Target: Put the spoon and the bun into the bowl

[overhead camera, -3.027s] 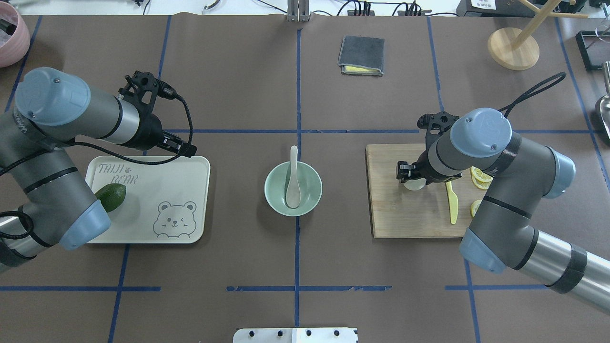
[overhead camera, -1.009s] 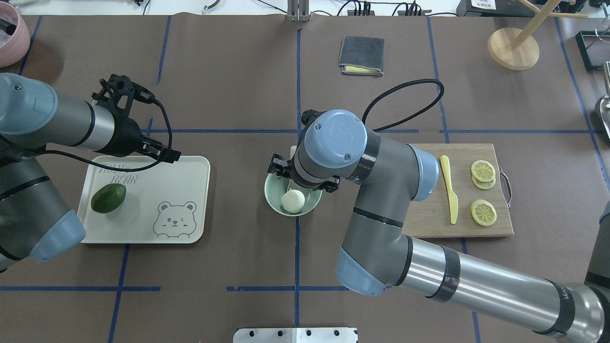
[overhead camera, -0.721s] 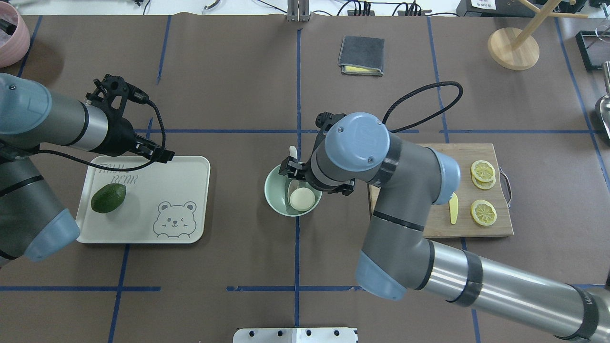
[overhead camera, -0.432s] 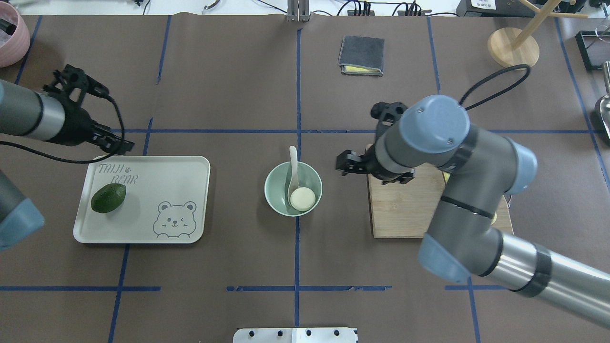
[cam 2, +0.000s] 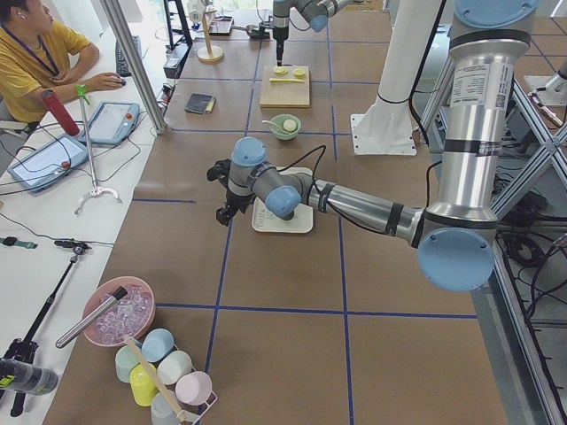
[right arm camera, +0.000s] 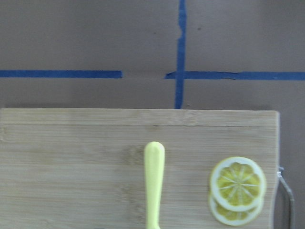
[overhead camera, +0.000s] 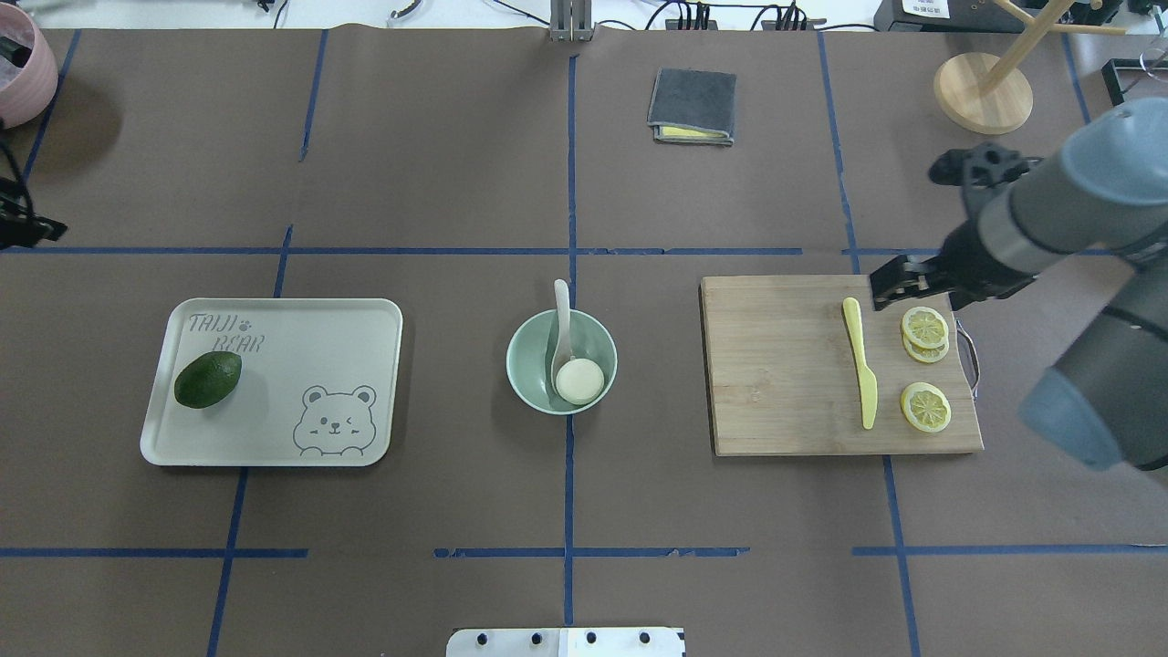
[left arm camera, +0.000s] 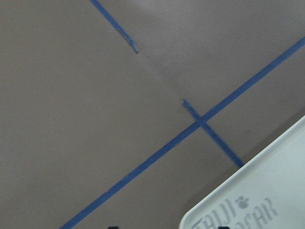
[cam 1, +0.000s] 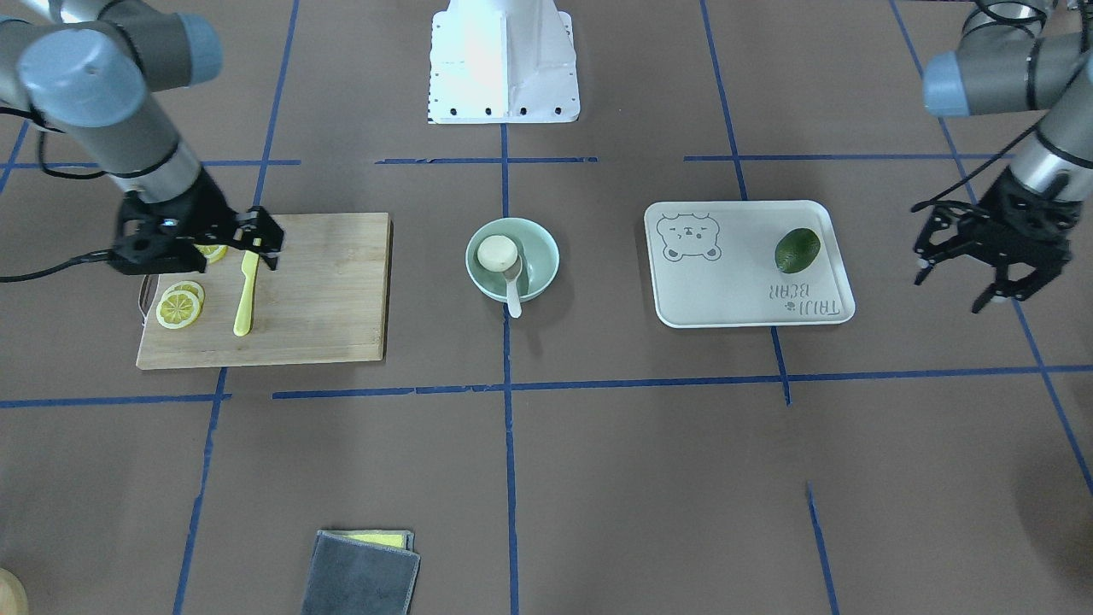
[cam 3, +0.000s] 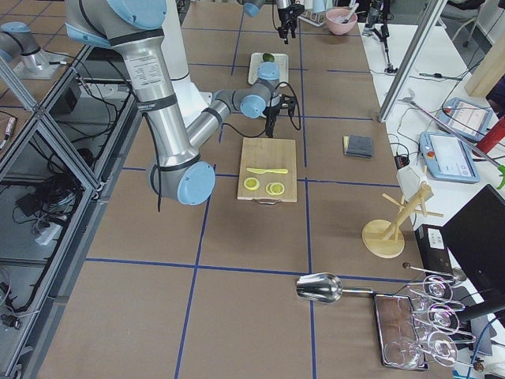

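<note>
The pale mint-green bowl (overhead camera: pixel 527 365) (cam 1: pixel 542 256) stands at the table's middle. The off-white spoon (overhead camera: pixel 562 310) (cam 1: pixel 513 295) lies in it with its handle over the far rim. The white bun (overhead camera: pixel 578 380) (cam 1: pixel 497 251) sits in the bowl on the spoon's scoop. My right gripper (overhead camera: pixel 899 290) (cam 1: pixel 260 243) is open and empty above the far edge of the cutting board, well right of the bowl. My left gripper (cam 1: pixel 969 286) is open and empty, out past the tray's left side. It barely shows at the left edge of the overhead view (overhead camera: pixel 18 228).
A wooden cutting board (overhead camera: pixel 785 365) holds a yellow knife (overhead camera: pixel 860 360) and lemon slices (overhead camera: pixel 925 328). A cream tray (overhead camera: pixel 301 347) holds an avocado (overhead camera: pixel 208 379). A grey cloth (overhead camera: pixel 692 106), a wooden stand (overhead camera: pixel 983 91) and a pink bowl (overhead camera: pixel 18 64) sit at the far edge.
My right gripper let go of the bun in the bowl and drew back right over the cutting board. My left arm drew back left, nearly out of the overhead view.
</note>
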You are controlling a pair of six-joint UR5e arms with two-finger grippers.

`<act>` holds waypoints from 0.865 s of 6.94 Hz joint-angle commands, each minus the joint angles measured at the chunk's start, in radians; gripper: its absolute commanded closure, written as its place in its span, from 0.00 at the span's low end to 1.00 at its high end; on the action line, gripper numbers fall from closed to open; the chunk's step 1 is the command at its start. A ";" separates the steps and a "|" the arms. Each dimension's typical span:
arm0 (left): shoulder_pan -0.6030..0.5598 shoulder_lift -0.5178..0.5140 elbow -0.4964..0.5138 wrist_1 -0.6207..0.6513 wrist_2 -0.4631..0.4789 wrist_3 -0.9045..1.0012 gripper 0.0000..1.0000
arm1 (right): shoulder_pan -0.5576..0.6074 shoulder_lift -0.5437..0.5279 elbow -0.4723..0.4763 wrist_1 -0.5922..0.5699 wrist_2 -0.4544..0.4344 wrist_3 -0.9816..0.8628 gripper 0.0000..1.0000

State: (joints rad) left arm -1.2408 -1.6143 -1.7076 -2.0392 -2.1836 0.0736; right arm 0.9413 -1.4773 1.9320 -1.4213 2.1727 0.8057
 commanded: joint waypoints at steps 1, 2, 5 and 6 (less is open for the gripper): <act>-0.241 -0.002 0.115 0.051 -0.024 0.279 0.20 | 0.323 -0.142 -0.040 -0.057 0.151 -0.478 0.00; -0.288 -0.015 0.138 0.132 -0.080 0.325 0.20 | 0.444 -0.133 -0.086 -0.184 0.177 -0.737 0.00; -0.293 -0.079 0.186 0.521 -0.196 0.298 0.00 | 0.568 -0.121 -0.100 -0.369 0.177 -1.007 0.00; -0.295 -0.072 0.149 0.534 -0.221 0.213 0.00 | 0.568 -0.117 -0.105 -0.367 0.176 -1.007 0.00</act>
State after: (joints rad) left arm -1.5341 -1.6835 -1.5442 -1.5601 -2.3789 0.3541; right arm 1.4998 -1.5970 1.8299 -1.7760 2.3492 -0.1831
